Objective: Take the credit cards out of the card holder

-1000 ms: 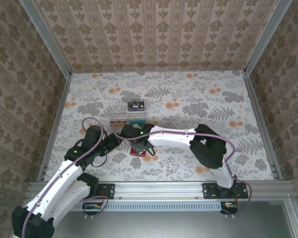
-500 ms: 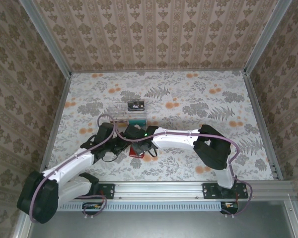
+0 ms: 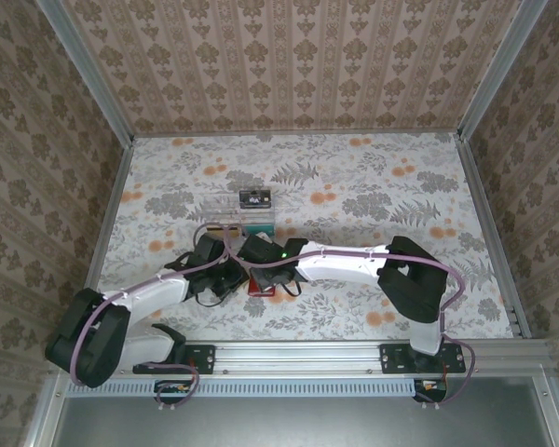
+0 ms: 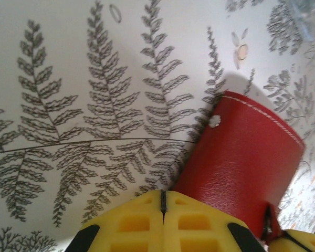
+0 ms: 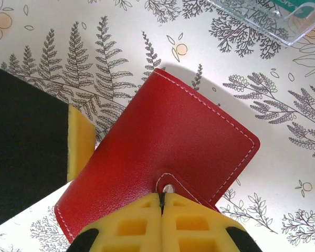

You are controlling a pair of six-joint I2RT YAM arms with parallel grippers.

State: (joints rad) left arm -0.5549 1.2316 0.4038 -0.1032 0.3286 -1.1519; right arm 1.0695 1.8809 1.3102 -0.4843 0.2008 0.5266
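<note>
Where the two arms meet low in the overhead view, the wallet (image 3: 258, 287) lies closed on the surface (image 3: 373, 177). At its edge the left end effector (image 4: 163, 198) is fully closed. The right end effector (image 5: 161, 199) is closed at the tab (image 5: 170, 184), but whether either grips cannot be told. Beyond lies a clear tray (image 3: 240, 212).

The left arm (image 3: 154, 293) is now stretched low across the desk (image 3: 354, 186) toward the middle. A second ago it was bent and held further to the left. The left pincer (image 4: 163, 198) was then partly open and set apart from the red card holder (image 3: 259, 286). It is now pressed shut just beside the holder's left edge. The right arm (image 3: 349, 264) is shifted slightly, with its elbow carried a little to the right.
</note>
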